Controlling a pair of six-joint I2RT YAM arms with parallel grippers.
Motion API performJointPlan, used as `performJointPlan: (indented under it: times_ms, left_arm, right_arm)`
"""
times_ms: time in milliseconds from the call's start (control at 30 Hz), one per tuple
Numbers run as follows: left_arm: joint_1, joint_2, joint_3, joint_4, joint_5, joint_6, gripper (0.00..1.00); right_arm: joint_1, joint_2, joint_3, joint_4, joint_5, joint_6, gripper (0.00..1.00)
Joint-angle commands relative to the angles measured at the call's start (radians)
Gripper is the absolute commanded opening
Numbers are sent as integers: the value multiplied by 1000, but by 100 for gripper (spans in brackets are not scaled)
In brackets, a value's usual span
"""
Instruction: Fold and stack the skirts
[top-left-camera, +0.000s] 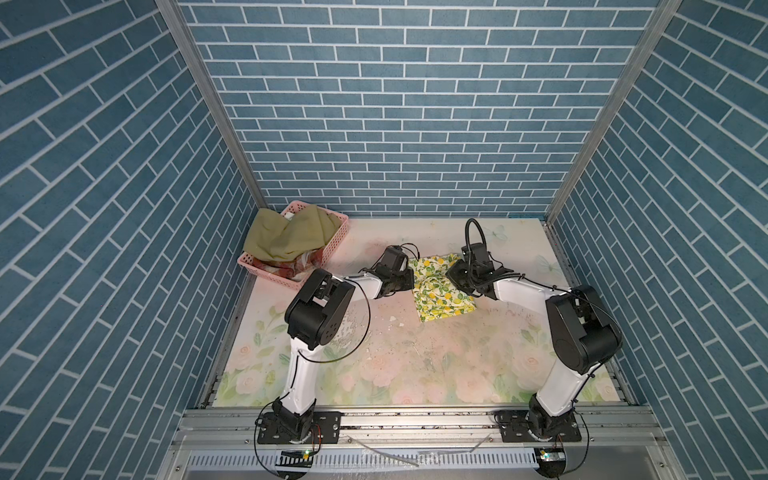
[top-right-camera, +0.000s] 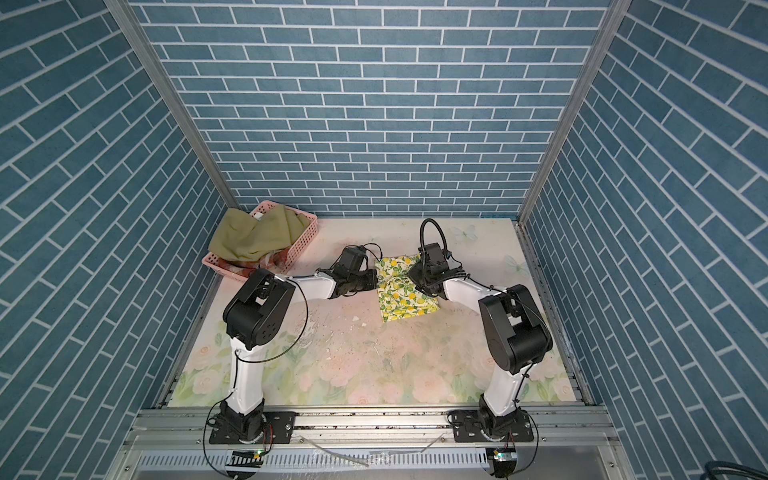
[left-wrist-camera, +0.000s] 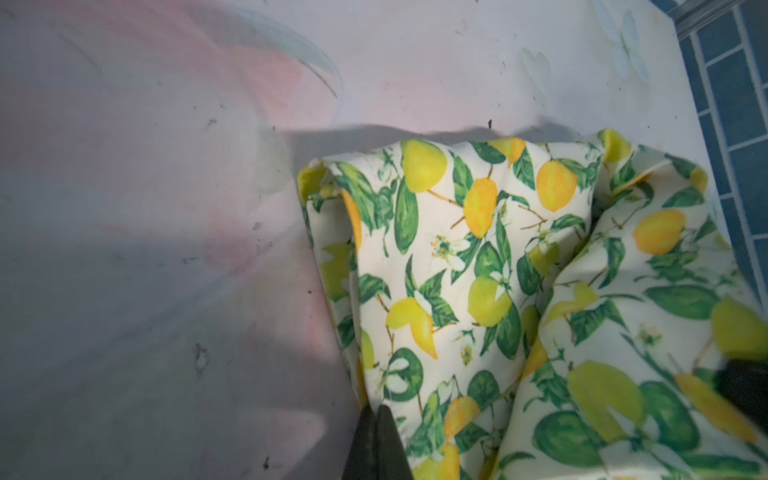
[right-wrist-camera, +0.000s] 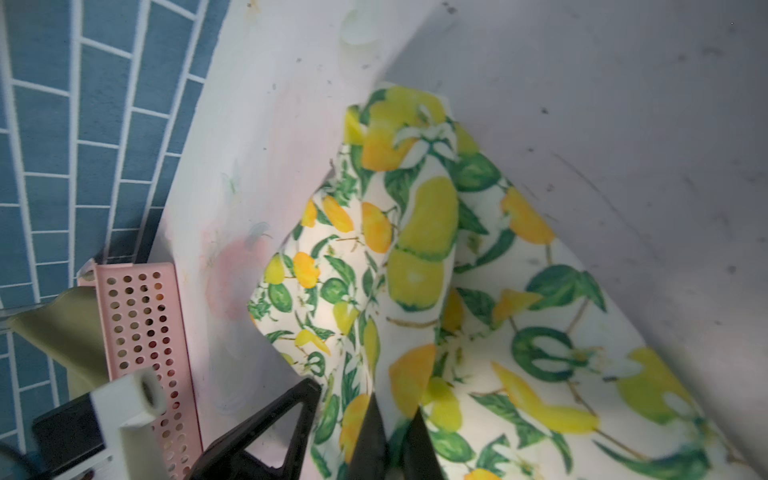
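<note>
Rose-printed tabletop (top-left-camera: 415, 365) across the lower middle of both top views. At its upper left corner, pink basket (top-left-camera: 300, 205) holding an olive green skirt (top-left-camera: 286, 237) draped over the rim, rust-red plaid skirt (top-left-camera: 296, 267) beneath. Right of centre, lemon-print skirt (top-left-camera: 436, 297) lying rumpled on the tabletop, bunched between the two arms. Left pincer (left-wrist-camera: 376, 419) clamped tight on its left edge; right pincer (right-wrist-camera: 395, 419) pinched closed on a raised fold at its right side.

No readable text, label, brand, number or sign shows in any view.
</note>
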Motion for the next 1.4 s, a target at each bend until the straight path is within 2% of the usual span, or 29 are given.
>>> performJointPlan:
  times_ms: [0,433,533,633,800,1000,1167,1367]
  left_arm:
    - [-11,58,-16,-122,-11,12,1]
    - [-10,50,-39,-97,-2,11,0]
    - [-10,42,-51,-93,-4,12,0]
    - [-9,37,-57,-86,-1,10,0]
    - [-10,28,-70,-82,2,9,0]
    - [-10,8,-82,-83,-4,13,0]
    - [-10,0,-87,-80,-1,15,0]
    - [-9,-14,-90,-85,11,9,0]
  right_arm:
    - [18,-1,90,-50,26,-43,0]
    - [71,141,295,-95,-20,-56,0]
    - [73,178,336,-127,-25,-73,3]
    - [72,219,367,-136,-73,-87,13]
    - [64,284,449,-130,-134,-105,40]
    - [21,283,452,-76,-160,-116,59]
    - [-25,172,319,-42,-110,-159,69]
    - [-35,-4,112,-65,-37,-306,70]
